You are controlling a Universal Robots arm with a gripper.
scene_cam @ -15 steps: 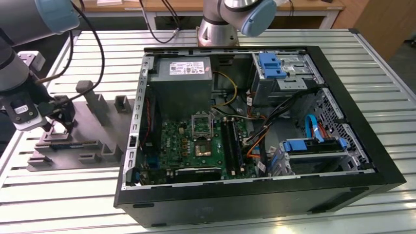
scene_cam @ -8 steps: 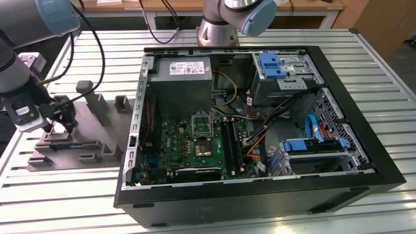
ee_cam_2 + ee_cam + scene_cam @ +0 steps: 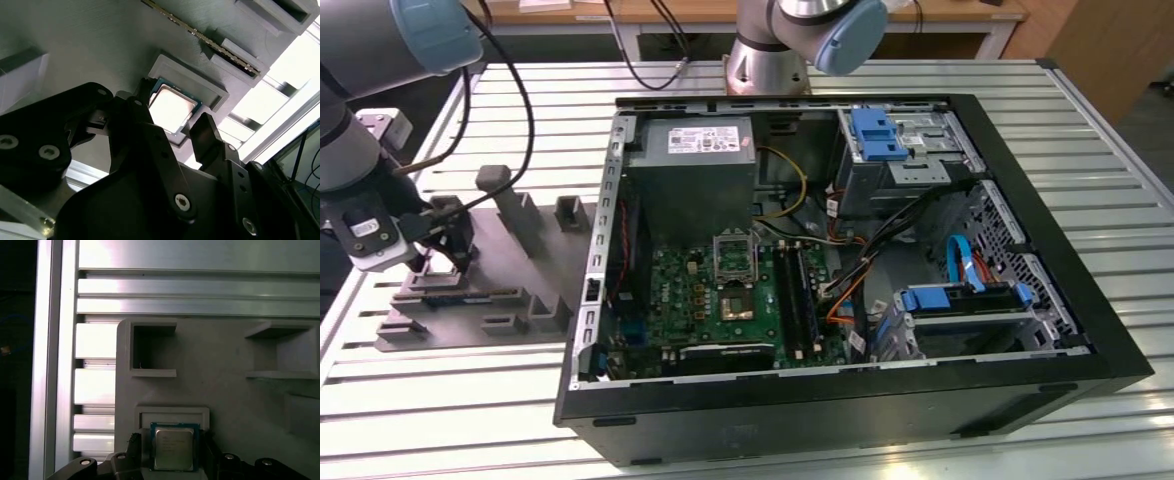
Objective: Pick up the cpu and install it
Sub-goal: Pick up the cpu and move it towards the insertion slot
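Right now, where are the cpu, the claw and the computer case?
cpu (image 3: 173, 450): first wrist view, middle of its metal top.
claw (image 3: 172, 109): second wrist view, midway between its fingertips, open astride the cpu.
computer case (image 3: 854, 425): exterior view, black outer wall.

In the second wrist view the pincer (image 3: 170, 114) hides part of the cpu (image 3: 175, 102).

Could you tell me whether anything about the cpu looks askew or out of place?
Nothing stands out: the cpu lies flat and square in its recess on the grey fixture, between the open fingers.
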